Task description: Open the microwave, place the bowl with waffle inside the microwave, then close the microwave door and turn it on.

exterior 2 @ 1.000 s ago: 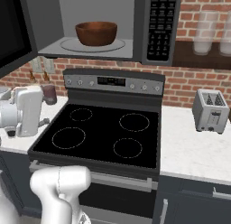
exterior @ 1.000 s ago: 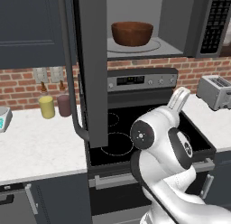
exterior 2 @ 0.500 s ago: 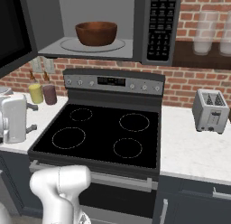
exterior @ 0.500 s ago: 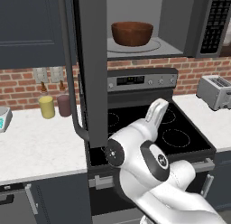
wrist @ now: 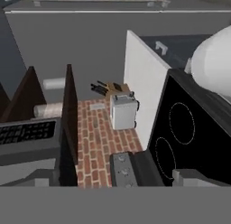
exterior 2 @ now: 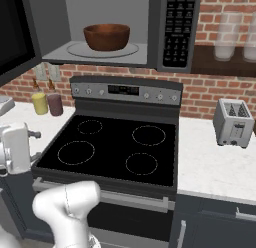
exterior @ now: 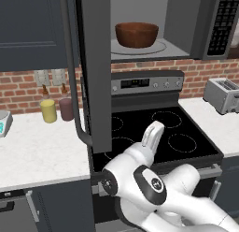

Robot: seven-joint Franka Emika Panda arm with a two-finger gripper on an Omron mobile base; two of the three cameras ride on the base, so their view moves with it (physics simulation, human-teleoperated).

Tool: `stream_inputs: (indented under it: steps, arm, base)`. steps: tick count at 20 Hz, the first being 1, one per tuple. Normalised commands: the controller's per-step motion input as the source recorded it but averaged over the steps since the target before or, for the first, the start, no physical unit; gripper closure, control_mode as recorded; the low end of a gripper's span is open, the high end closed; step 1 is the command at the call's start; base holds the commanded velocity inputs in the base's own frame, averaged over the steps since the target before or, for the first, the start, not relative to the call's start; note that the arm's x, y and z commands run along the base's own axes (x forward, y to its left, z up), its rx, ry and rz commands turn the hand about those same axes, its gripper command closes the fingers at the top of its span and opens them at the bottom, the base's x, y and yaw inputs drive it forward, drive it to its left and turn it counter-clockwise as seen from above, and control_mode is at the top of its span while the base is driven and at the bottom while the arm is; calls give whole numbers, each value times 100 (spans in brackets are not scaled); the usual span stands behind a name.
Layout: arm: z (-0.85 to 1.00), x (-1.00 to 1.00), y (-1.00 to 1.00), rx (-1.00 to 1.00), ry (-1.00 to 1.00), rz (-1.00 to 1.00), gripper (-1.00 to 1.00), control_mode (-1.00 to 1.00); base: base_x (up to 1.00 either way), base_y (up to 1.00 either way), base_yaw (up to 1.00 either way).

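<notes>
The microwave [exterior: 186, 25] hangs above the stove with its cavity showing. The microwave door [exterior: 95, 72] is swung wide out to the left, its long bar handle [exterior: 74, 90] facing outward; it also shows as a dark panel [exterior 2: 15, 32]. The reddish-brown bowl [exterior: 137, 34] [exterior 2: 106, 37] sits inside on the round turntable. The keypad strip [exterior 2: 178, 27] is at the right. My gripper [exterior 2: 36, 145] is open and empty, in front of the stove above cooktop height, well below the door and bowl, fingers pointing right. I cannot see a waffle.
A black-topped stove [exterior 2: 115, 147] lies under the microwave. A silver toaster [exterior 2: 232, 123] [wrist: 122, 111] stands on the right counter. Yellow [exterior: 48, 110] and maroon [exterior: 66, 108] bottles stand on the left counter. Glass jars [exterior 2: 225, 37] sit on a shelf at the right.
My hand has dropped and swung left, still in front of the stove and above cooktop height. Bowl and door have not moved.
</notes>
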Motion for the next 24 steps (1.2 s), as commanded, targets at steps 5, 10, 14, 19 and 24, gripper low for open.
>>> stream_inputs:
  steps: [5, 10, 14, 19, 24]
  arm:
    - [-21, 0, 65, -8, -3, 0, -100, -100]
    - [-9, 0, 83, -12, -1, 0, 100, -100]
    - [-8, 0, 82, -15, 0, 0, 100, -100]
    - [-2, 0, 80, -26, -1, 0, 100, -100]
    - [0, 0, 84, -33, 0, 0, 100, -100]
  base:
    - [0, 0, 0]
    - [0, 0, 0]
    - [0, 0, 0]
    - [0, 0, 0]
    - [0, 0, 0]
